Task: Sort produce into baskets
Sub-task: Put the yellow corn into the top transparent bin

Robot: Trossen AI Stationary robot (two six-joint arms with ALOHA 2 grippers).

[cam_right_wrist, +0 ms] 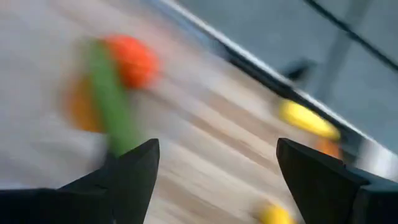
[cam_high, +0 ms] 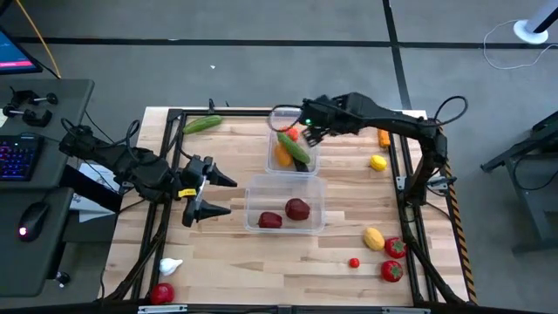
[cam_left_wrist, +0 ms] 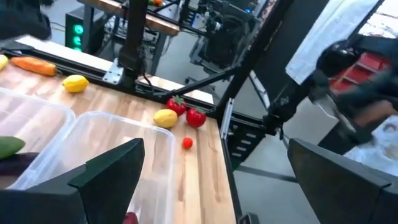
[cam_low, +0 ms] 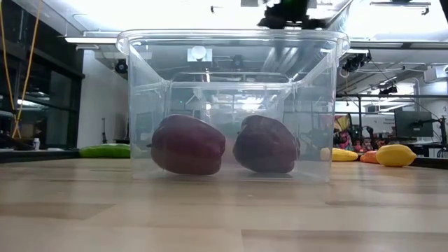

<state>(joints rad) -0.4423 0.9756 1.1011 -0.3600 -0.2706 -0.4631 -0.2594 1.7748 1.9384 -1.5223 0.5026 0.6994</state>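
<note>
Two clear baskets stand mid-table. The far basket (cam_high: 273,162) holds a green cucumber (cam_high: 295,146), an orange pepper (cam_high: 282,155) and a red tomato (cam_high: 293,134). The near basket (cam_high: 253,187) holds two dark red apples (cam_low: 187,145) (cam_low: 266,144) resting on its floor. My right gripper (cam_high: 312,135) hangs open above the far basket's far right corner, with nothing between its fingers (cam_right_wrist: 134,171). My left gripper (cam_high: 218,194) stands open and nearly level just left of the near basket, also holding nothing.
Loose produce lies on the table: a cucumber (cam_high: 202,124) far left, a carrot (cam_high: 384,137) and lemon (cam_high: 377,162) far right, a lemon (cam_high: 373,238) and tomatoes (cam_high: 395,248) near right, garlic (cam_high: 170,265) and a red piece (cam_high: 161,293) near left.
</note>
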